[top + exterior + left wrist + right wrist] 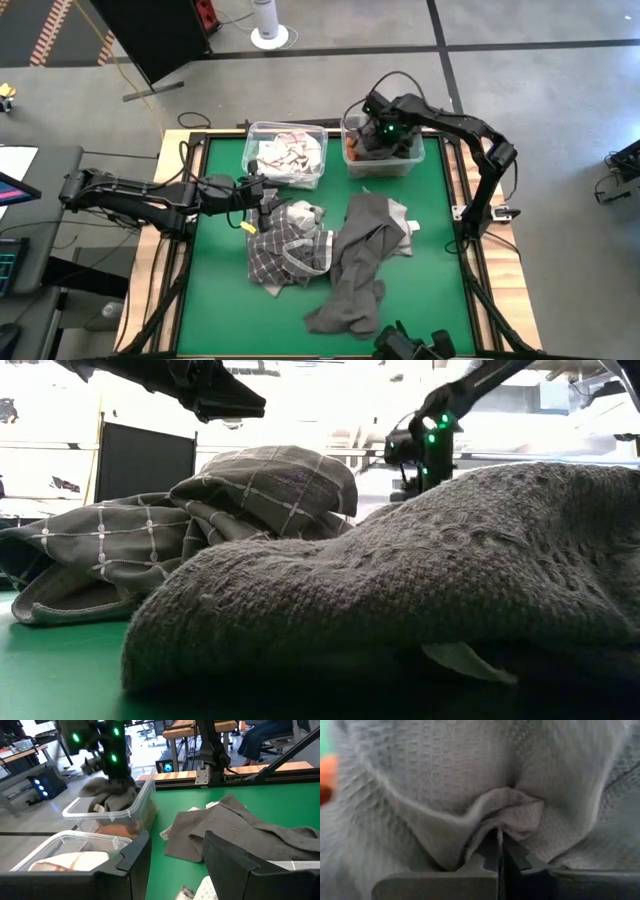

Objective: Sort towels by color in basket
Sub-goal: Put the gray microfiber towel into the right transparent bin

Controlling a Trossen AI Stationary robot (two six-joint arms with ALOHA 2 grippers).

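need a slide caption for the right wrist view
Right gripper shut on a fold of grey towel, orange cloth at the edge.

Table surface [220, 300] green. Checked towel [275, 255]: dark grey, white lines. Large towel [360, 260] plain grey, waffle weave. Orange cloth [117, 828] in clear bin [410, 165]. White towel [290, 155], reddish stripes.

1. The left gripper [175, 865] shows its 2 dark fingers apart, with nothing between them.
2. Beyond them stand 2 clear plastic bins, side by side.
3. The near bin [60, 845] holds a white towel [67, 860] with reddish marks.
4. The far bin [145, 787] holds an orange towel [117, 828].
5. The right gripper [117, 777] holds a grey towel [112, 797] in the far bin.
6. A dark grey towel [240, 827] lies on the green table [175, 800].
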